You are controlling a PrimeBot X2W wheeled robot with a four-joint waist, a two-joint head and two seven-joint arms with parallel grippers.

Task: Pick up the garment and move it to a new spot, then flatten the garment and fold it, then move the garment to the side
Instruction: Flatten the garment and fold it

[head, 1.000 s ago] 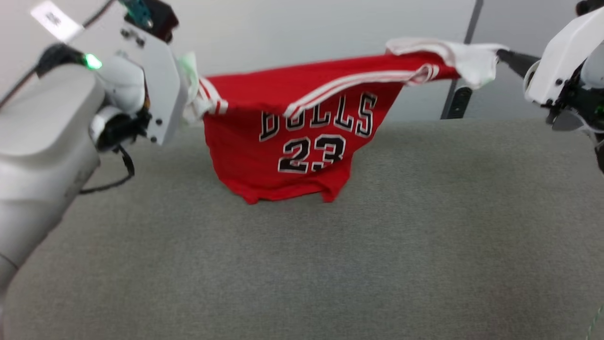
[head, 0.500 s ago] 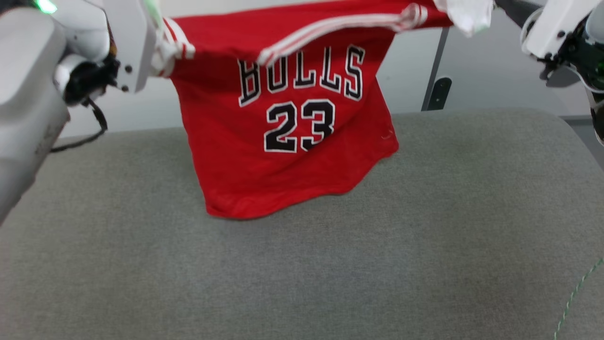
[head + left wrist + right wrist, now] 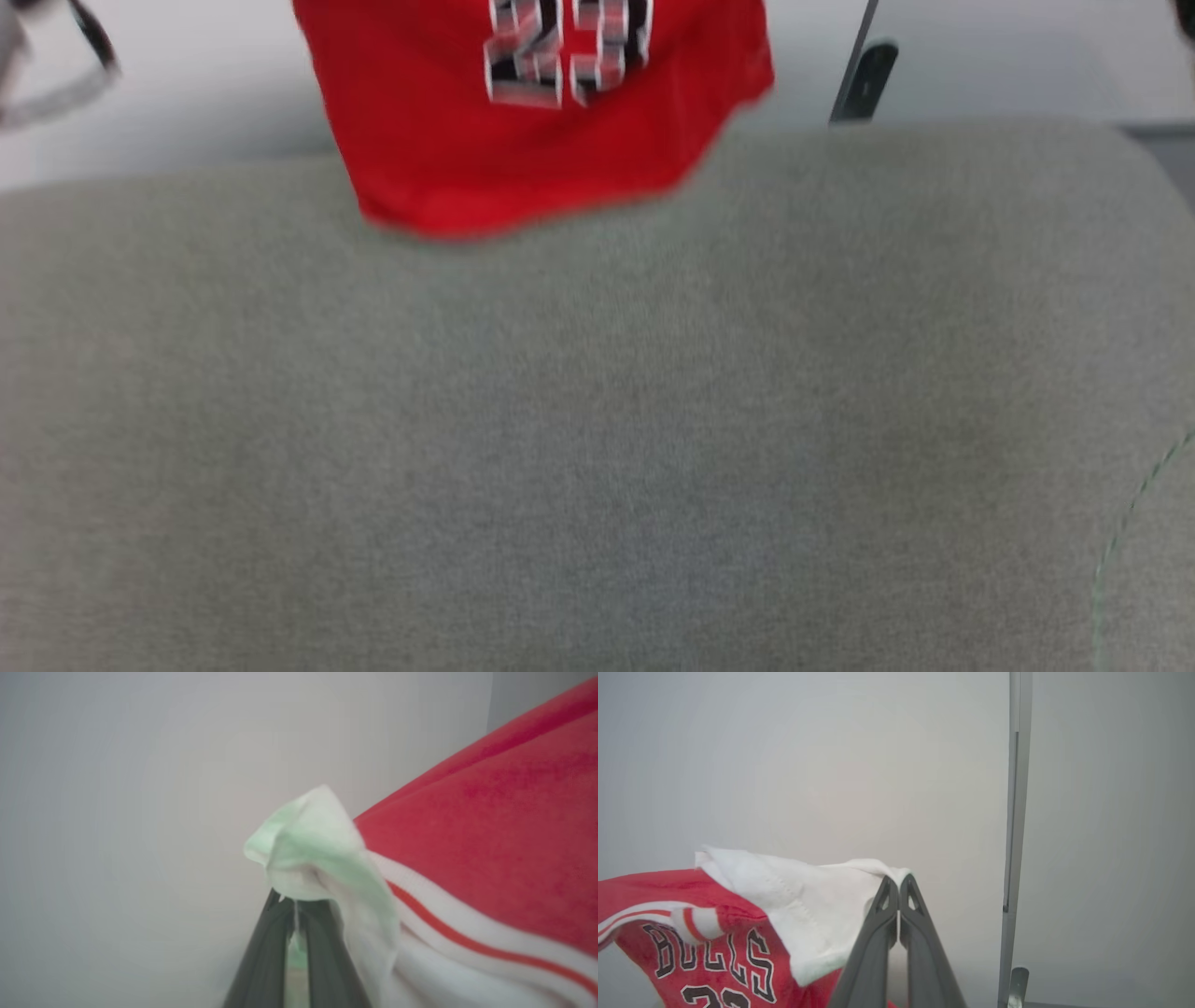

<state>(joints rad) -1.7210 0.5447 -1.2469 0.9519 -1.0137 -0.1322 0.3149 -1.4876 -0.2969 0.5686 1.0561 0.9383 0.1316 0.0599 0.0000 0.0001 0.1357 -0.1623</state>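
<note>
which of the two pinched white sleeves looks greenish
The greenish sleeve is the one in the left claw; the right claw holds a plain white sleeve.

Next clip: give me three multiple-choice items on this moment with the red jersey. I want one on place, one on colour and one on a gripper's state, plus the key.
1. Where is the garment in the head view?
A. Hanging at the view's top, by the far edge of the grey surface
B. Spread flat on that surface
C. Bunched in the lower right corner

2. What colour is the cloth at the right gripper?
A. Black
B. White
C. Blue

3. How is the left gripper?
A. Wide open
B. Shut and empty
C. Shut on the garment

Key:
1 A: the red body and hem hang from the top edge.
2 B: a white sleeve meets the closed tips.
3 C: pale sleeve cloth bunches out of the closed fingers.
</note>
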